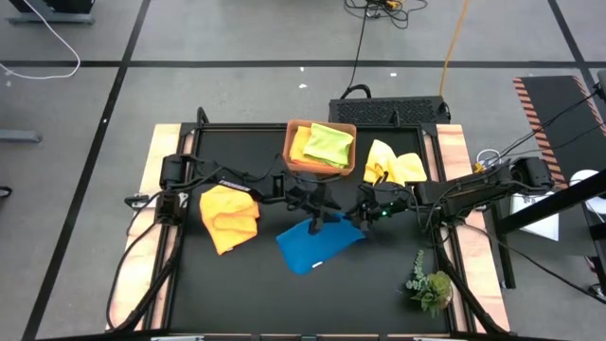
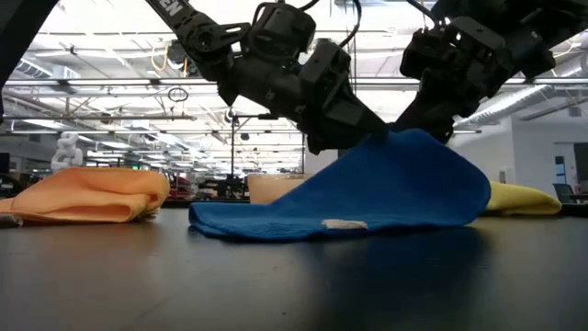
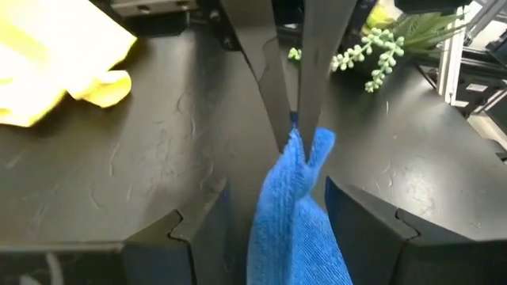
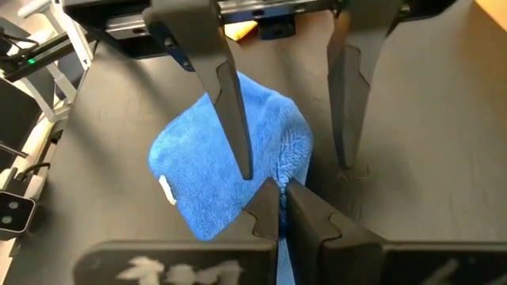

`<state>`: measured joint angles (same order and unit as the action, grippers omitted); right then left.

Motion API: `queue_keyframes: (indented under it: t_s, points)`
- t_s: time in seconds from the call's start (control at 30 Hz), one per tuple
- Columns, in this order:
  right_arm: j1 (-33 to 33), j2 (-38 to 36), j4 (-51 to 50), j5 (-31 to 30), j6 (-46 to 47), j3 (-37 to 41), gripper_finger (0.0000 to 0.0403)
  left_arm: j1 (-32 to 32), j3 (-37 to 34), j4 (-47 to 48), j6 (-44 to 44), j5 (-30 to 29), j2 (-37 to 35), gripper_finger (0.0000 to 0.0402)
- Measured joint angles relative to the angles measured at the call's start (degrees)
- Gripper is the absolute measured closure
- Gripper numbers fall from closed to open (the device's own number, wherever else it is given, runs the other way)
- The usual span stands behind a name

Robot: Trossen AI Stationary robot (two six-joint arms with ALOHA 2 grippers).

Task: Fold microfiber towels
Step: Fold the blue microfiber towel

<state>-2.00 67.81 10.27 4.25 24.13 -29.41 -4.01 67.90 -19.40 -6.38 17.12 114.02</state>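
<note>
Left hand spread apart, straddling the raised edge of the blue towel at mid-table. Right hand clamped on that edge. Best: lift evenly, carry across, lay corners flush.

Even bright overhead light, ceiling strip lamps glaring in low view, matte black tabletop with faint sheen, soft shadow under blue towel, near arm parts blurred in wrist views

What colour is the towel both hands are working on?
Blue towel, plain; the right wrist view shows it best.
</note>
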Motion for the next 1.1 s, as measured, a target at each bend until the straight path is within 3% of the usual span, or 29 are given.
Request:
queue_keyframes:
  t_s: [0.77, 0.93, 1.1]
  points:
    - [-1.18, -0.02, 4.08, 0.02, -2.57, 0.00, 0.0403, 0.39, 0.00, -1.57, -0.39, 1.51, 0.00, 0.0198]
    - [-1.16, -0.04, 4.10, 0.01, -3.02, 0.00, 0.0403, 0.39, 0.00, -1.62, -0.20, 1.53, 0.00, 0.0255]
    - [-1.09, -0.04, 4.32, -0.13, -3.47, 0.00, 0.0398, 0.42, 0.00, -1.27, 1.82, 1.95, 0.00, 0.0366]
